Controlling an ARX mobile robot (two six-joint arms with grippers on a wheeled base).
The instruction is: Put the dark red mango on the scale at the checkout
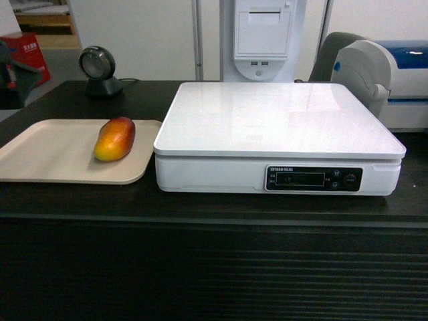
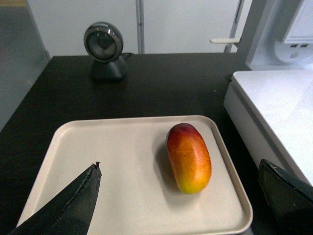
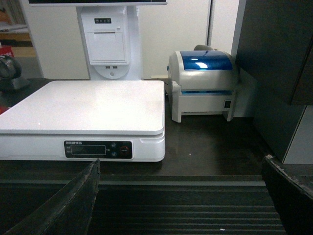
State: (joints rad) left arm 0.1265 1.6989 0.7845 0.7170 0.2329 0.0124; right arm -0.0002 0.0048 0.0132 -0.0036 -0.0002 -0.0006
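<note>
The dark red mango (image 1: pixel 115 138) lies on a beige tray (image 1: pixel 40 160) left of the scale (image 1: pixel 277 127), all on the black checkout (image 1: pixel 200 267). Only part of my left gripper shows in the head view. In the left wrist view my left gripper (image 2: pixel 179 164) is open over the tray's (image 2: pixel 122 196) near side. The mango (image 2: pixel 189 157) rests untouched between and just ahead of the dark fingers (image 2: pixel 73 200), red end pointing away. The scale's edge (image 2: pixel 279 112) is to the right. My right gripper (image 3: pixel 181 160) is open and empty before the ribbed counter front (image 3: pixel 186 210), facing the scale (image 3: pixel 83 105).
A round black scanner (image 1: pixel 98 67) stands behind the tray. A white and blue label printer (image 1: pixel 394 73) sits to the right of the scale. A white receipt printer on a post (image 1: pixel 262 33) rises behind the scale. A red box (image 1: pixel 27 57) is at far left.
</note>
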